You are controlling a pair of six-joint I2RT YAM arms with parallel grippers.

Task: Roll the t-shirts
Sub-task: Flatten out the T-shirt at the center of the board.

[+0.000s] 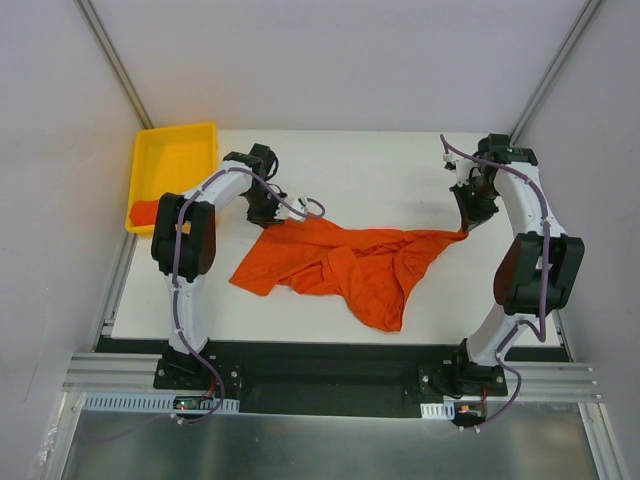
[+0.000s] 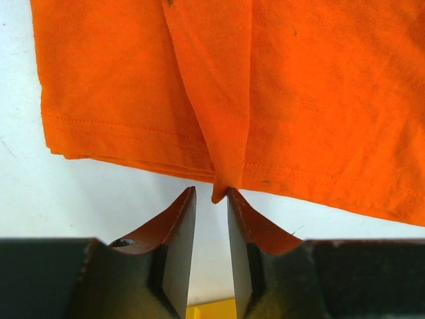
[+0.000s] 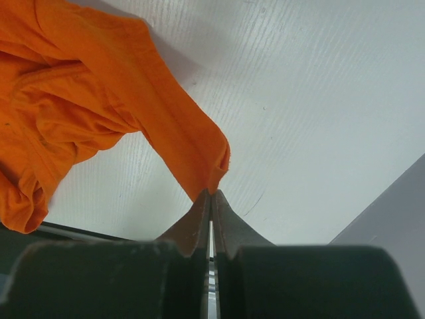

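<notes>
An orange t-shirt (image 1: 340, 265) lies crumpled and half spread across the middle of the white table. My left gripper (image 1: 265, 214) is at its far left edge. In the left wrist view the left gripper (image 2: 211, 191) is open, with a small fold of the shirt's hem (image 2: 222, 179) at the gap between the fingertips, not clamped. My right gripper (image 1: 468, 226) is shut on the shirt's far right corner (image 3: 199, 156), and the right wrist view shows the right gripper (image 3: 211, 193) pinching it, the cloth stretched out towards the pile. A second orange t-shirt (image 1: 146, 212) lies bunched in the tray.
A yellow plastic tray (image 1: 178, 158) stands at the table's far left corner, just left of my left arm. The table's front edge and the black base rail (image 1: 320, 362) run below the shirt. Grey walls close in both sides.
</notes>
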